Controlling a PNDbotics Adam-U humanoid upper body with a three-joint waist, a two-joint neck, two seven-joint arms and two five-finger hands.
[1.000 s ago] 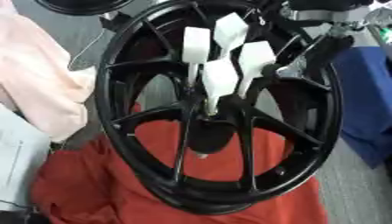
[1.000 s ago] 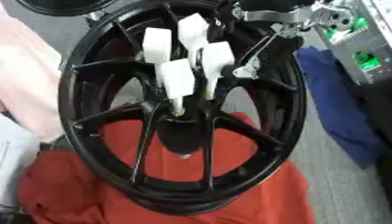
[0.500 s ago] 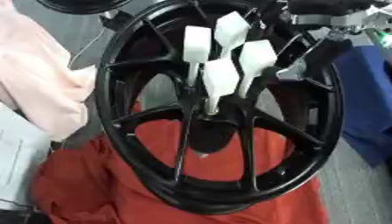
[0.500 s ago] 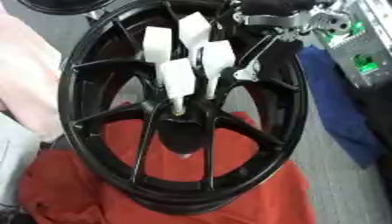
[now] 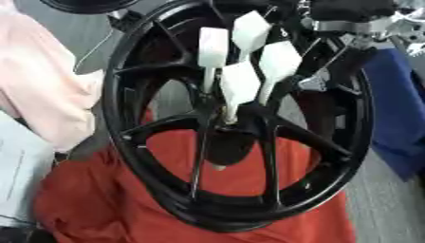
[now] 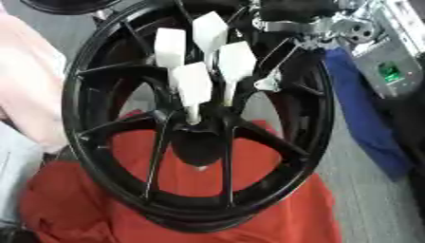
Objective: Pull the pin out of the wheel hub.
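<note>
Pink cloth (image 5: 37,80) at left, red cloth (image 5: 108,209) under the black wheel (image 5: 241,116), prob. to cushion it. White pins (image 5: 241,85) stand in the hub at centre, all seated. Right arm (image 6: 307,19) enters top right; hand visible, fingers can't tell. Left hand not visible.

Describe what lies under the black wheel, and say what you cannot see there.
A red cloth lies under the black wheel, showing between its spokes and past its lower rim. The rim and spokes cover the rest of the cloth, and the surface beneath it is hidden.
</note>
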